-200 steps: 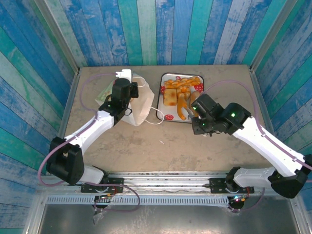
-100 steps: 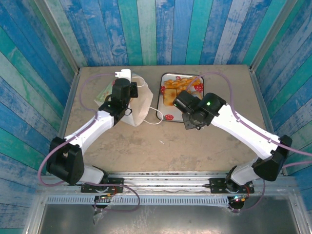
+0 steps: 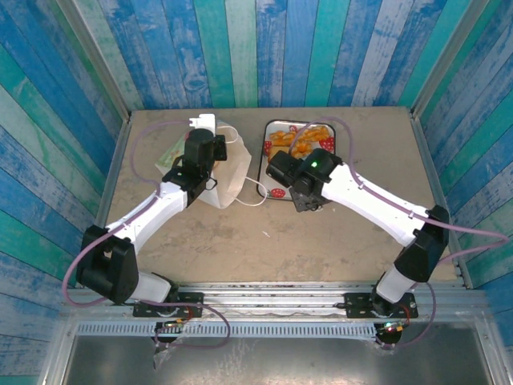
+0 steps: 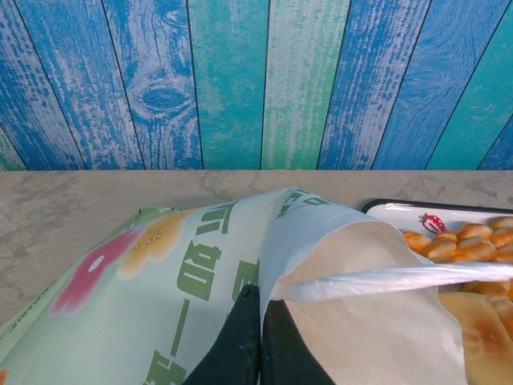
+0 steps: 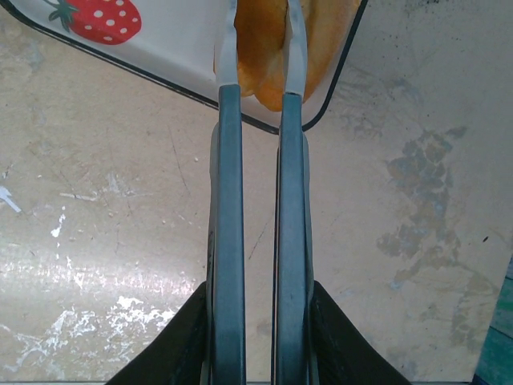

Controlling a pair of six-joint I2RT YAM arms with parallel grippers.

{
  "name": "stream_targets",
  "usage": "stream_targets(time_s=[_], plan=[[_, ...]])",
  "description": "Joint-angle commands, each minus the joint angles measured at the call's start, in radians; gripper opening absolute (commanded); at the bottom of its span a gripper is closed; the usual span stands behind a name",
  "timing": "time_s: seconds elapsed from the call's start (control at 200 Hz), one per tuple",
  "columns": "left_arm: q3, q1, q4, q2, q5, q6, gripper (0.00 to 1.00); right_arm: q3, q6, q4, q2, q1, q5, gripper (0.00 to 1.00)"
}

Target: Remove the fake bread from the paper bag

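Note:
The paper bag (image 3: pixel 232 172) lies on its side at the back left, cord handle trailing toward the tray. In the left wrist view my left gripper (image 4: pixel 260 301) is shut on the bag's (image 4: pixel 160 281) rim, printed face to its left, plain inner side to its right. Several golden pieces of fake bread (image 3: pixel 296 140) lie on the strawberry tray (image 3: pixel 272 191) beside the bag. My right gripper (image 5: pixel 260 32) is partly closed and empty, above the tray's (image 5: pixel 160 56) near corner. From above, the right gripper (image 3: pixel 314 197) sits under its wrist.
Blue and green plank walls close in the back and both sides. Bare beige tabletop (image 3: pixel 264 241) stretches between the tray and the arm bases. More bread (image 4: pixel 457 241) and the tray rim (image 4: pixel 401 210) show at the right of the left wrist view.
The right arm has swung left along the tray's near side, going empty toward the bag. The left arm and the bag have not moved.

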Motion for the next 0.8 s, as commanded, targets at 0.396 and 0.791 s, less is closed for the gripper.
stream_targets(time_s=[0.396, 0.791], plan=[[-0.003, -0.002, 0.03, -0.017, 0.008, 0.0, 0.0, 0.173, 0.013, -0.205, 0.237, 0.059, 0.147, 0.05], [-0.002, -0.002, 0.027, -0.019, 0.002, 0.002, 0.0, 0.173, 0.018, -0.229, 0.322, 0.09, 0.143, 0.18]])
